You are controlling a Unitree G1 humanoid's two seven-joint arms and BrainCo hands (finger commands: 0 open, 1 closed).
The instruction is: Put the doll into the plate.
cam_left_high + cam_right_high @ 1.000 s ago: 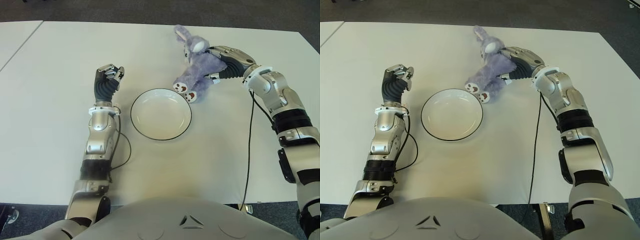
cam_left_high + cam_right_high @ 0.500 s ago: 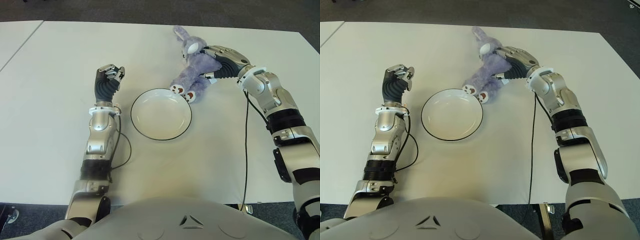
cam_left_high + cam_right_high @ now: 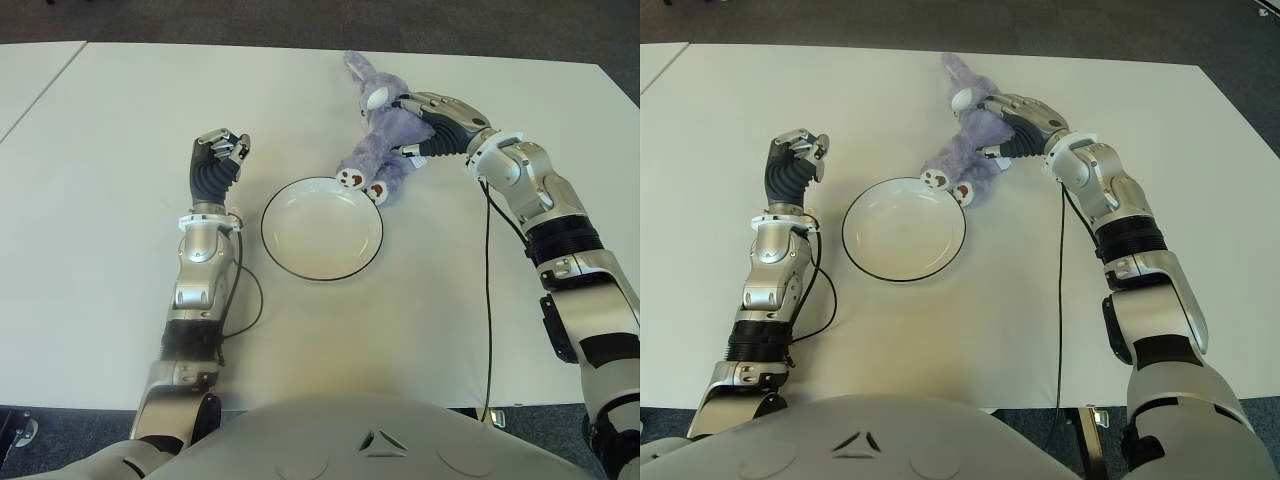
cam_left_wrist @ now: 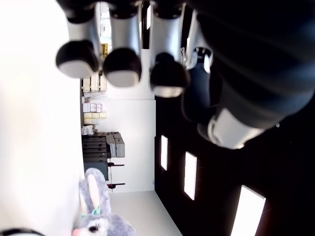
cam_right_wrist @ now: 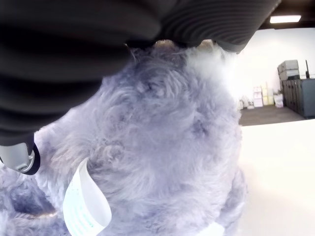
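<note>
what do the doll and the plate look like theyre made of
Doll, touched by the right hand: soft plush fabric, going by its fuzzy lilac pile and sewn-in white tag. Plate: probably glazed ceramic, possibly melamine; smooth, glossy white with a thin dark rim.

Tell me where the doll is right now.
The doll is against the right robot hand, toward the far side of the table. Its feet reach the far right rim of the plate, with its body still outside the plate.

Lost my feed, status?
Right hand open against plush bunny. Bunny's feet at plate rim. Left hand curled, empty. Path clear.
</note>
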